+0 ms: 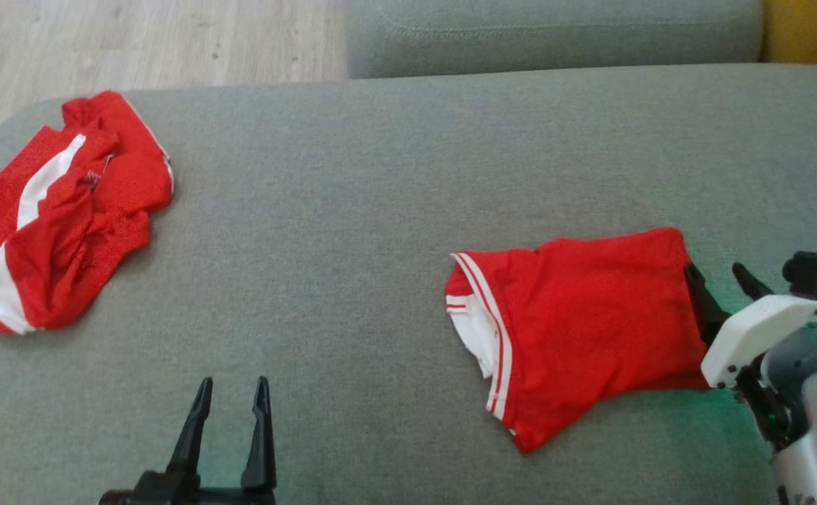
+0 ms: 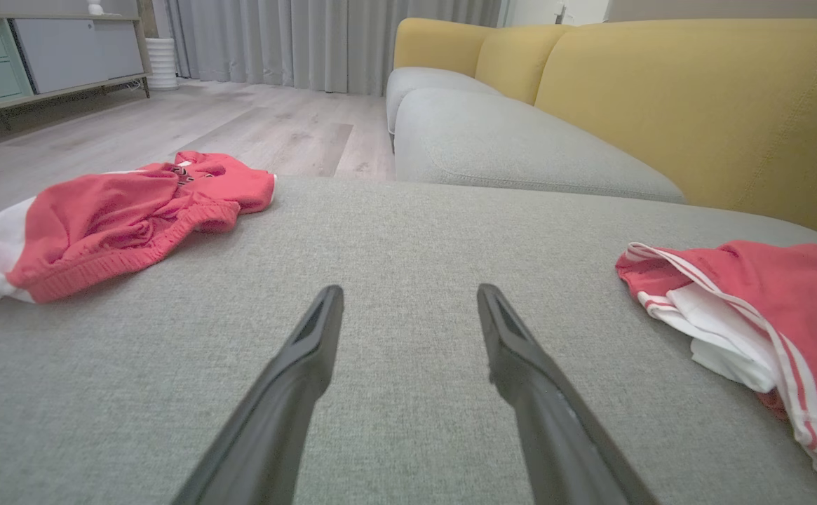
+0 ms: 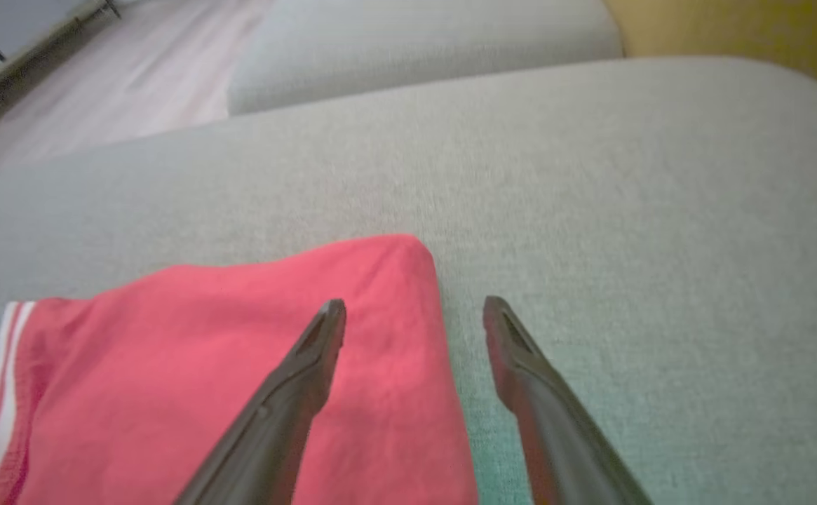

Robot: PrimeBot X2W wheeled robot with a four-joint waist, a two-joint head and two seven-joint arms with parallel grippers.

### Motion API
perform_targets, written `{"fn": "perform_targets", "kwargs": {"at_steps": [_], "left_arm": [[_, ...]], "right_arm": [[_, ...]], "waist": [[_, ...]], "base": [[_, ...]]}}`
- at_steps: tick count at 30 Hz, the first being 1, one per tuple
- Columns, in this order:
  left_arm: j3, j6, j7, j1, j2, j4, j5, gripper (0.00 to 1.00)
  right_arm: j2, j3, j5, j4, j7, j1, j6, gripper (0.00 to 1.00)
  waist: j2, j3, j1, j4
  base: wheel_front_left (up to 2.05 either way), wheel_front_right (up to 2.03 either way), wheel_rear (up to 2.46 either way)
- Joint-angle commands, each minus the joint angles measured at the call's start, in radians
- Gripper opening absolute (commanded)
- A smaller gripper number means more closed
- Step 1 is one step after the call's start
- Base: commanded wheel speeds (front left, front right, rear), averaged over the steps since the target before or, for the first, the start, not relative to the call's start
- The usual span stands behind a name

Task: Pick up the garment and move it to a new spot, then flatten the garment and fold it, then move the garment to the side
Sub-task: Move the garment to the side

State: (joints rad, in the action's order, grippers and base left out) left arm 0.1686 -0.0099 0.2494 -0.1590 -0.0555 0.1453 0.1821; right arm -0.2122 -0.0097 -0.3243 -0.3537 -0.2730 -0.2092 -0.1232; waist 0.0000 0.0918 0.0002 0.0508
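Left gripper (image 1: 233, 382) low at bottom edge of head view, fingers spread wide, nothing between them, pointing up over bare grey seat cushion (image 1: 380, 175). Right gripper (image 1: 713, 270) at right side, likewise spread wide and empty. Folded red garment (image 1: 576, 315) flat on cushion just left of right gripper, its right edge against the nearer dark finger; contact not clear. White-and-red striped trim at garment's left end, white lining showing there. Well apart from left gripper, up and to its right. Crumpled red garment (image 1: 64, 210) with white stripe at far left corner of cushion, well apart from both grippers. Wood floor (image 1: 134, 42) beyond, yellow backrest (image 1: 808, 31) at top right.

Left wrist view: left gripper (image 2: 409, 291) wide, empty, fingers over bare seat cushion (image 2: 394, 231). Folded red garment (image 2: 766, 308) off to right, striped trim end facing this way, clear of the fingers. Crumpled red garment (image 2: 113, 217) off to left near cushion edge. Yellow backrest (image 2: 696, 98), grey curtains (image 2: 310, 42) and cabinet (image 2: 29, 49) behind.

Right wrist view, blurred: right gripper (image 3: 414, 305) wide, gripping nothing. Folded red garment (image 3: 240, 365) under left-hand finger, other finger over bare seat cushion (image 3: 625, 210), garment's folded edge running between the two. Touching or just above: cannot tell.
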Motion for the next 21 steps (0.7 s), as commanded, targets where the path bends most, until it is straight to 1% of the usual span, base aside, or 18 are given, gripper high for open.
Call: {"fn": "perform_targets", "kwargs": {"at_steps": [1,4,5,9,10,12,13,14,15,17,19,21], "left_arm": [[-0.024,-0.001,0.012,0.047,0.005,-0.026,-0.012,1.0],[-0.023,0.0,0.012,0.058,0.005,-0.024,-0.01,1.0],[-0.023,0.0,0.012,0.058,0.005,-0.024,-0.01,1.0],[-0.022,-0.001,0.012,0.064,0.005,-0.021,-0.013,1.0],[-0.022,-0.001,0.012,0.065,0.005,-0.02,-0.014,1.0],[-0.022,-0.001,0.012,0.068,0.005,-0.02,-0.014,1.0],[-0.022,-0.001,0.012,0.069,0.005,-0.02,-0.014,1.0],[-0.022,0.0,0.012,0.07,0.005,-0.02,-0.014,1.0],[-0.022,0.003,0.012,0.071,0.005,-0.021,-0.013,1.0],[-0.023,0.005,0.012,0.073,0.005,-0.026,-0.01,1.0],[-0.021,0.001,0.012,0.08,0.005,-0.03,-0.017,1.0],[-0.019,-0.006,0.012,0.096,0.005,-0.035,-0.027,1.0]], "right_arm": [[-0.026,0.017,-0.013,-0.016,-0.048,-0.054,-0.008,1.0],[-0.033,0.013,-0.008,-0.086,-0.105,-0.076,-0.008,1.0],[-0.033,0.013,-0.008,-0.086,-0.105,-0.076,-0.008,1.0],[-0.03,0.024,-0.021,-0.16,-0.158,-0.103,-0.008,1.0],[-0.027,0.031,-0.031,-0.175,-0.172,-0.11,-0.008,1.0],[-0.009,0.03,-0.088,-0.199,-0.203,-0.125,-0.008,1.0],[-0.002,0.029,-0.121,-0.205,-0.218,-0.134,-0.008,0.52],[0.001,0.027,-0.151,-0.208,-0.227,-0.142,-0.008,0.0],[-0.001,0.029,-0.172,-0.206,-0.23,-0.151,-0.008,0.0],[-0.018,0.014,-0.175,-0.196,-0.188,-0.18,-0.008,0.0],[-0.044,-0.021,-0.137,-0.192,-0.117,-0.226,-0.008,0.0],[-0.078,-0.058,-0.071,-0.209,-0.061,-0.285,-0.008,0.0]], "waist": [[0.0,0.014,-0.0002,0.016],[0.0,0.024,-0.0002,0.029],[0.0,0.024,-0.0002,0.029],[0.0,0.037,-0.0002,0.043],[0.0,0.039,-0.0002,0.045],[0.0,0.044,-0.0002,0.047],[0.0,0.047,-0.0002,0.048],[0.0,0.05,-0.0002,0.046],[0.0,0.053,-0.0002,0.041],[0.0,0.065,-0.0002,0.022],[0.0,0.089,-0.0002,0.0],[0.0,0.118,-0.0002,-0.024]], "base": [[0.0,0.0,0.0],[0.0,0.0,0.0],[0.0,0.0,0.0],[0.0,0.0,0.0],[0.0,0.0,0.0],[0.0,0.0,0.0],[0.0,0.0,0.0],[0.0,0.0,0.0],[0.0,0.0,0.0],[0.0,0.0,0.0],[0.0,0.0,0.0],[0.0,0.0,0.0]]}}
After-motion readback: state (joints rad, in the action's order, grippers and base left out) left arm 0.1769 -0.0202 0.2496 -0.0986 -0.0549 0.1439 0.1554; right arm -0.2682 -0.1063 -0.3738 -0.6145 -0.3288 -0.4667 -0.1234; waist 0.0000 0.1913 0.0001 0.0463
